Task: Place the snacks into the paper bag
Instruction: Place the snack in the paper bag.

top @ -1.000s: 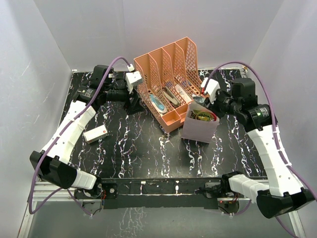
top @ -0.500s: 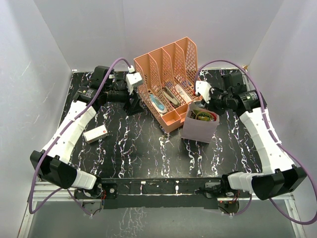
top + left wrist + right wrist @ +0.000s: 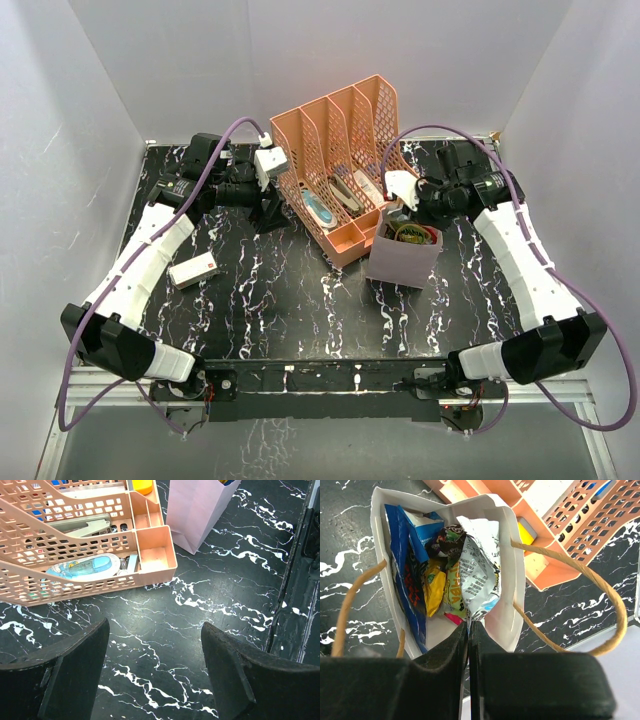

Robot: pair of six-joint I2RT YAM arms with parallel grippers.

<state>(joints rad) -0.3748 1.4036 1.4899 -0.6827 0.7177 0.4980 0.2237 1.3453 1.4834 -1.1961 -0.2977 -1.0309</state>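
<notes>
The pale mauve paper bag (image 3: 400, 262) stands open at right of centre, against the organiser's front corner. My right gripper (image 3: 402, 203) hangs just over its mouth. In the right wrist view the gripper (image 3: 469, 623) is shut on the crimped end of a white-silver snack wrapper (image 3: 479, 572), which hangs into the bag (image 3: 496, 510). Inside are a dark blue crisp bag (image 3: 402, 565), a yellow packet (image 3: 435, 586) and a green one. My left gripper (image 3: 268, 208) is open and empty (image 3: 155, 628) above bare table by the organiser. A small white-red packet (image 3: 193, 270) lies at the left.
The peach mesh file organiser (image 3: 340, 160) stands at the back centre and holds a grey tool and a slim blue-white tool (image 3: 80, 567). Its front corner touches the bag (image 3: 197, 510). The bag's twisted handles (image 3: 600, 585) loop out on both sides of my right gripper.
My right arm has lowered and turned the gripper above the bag's mouth. The left arm has not moved.
</notes>
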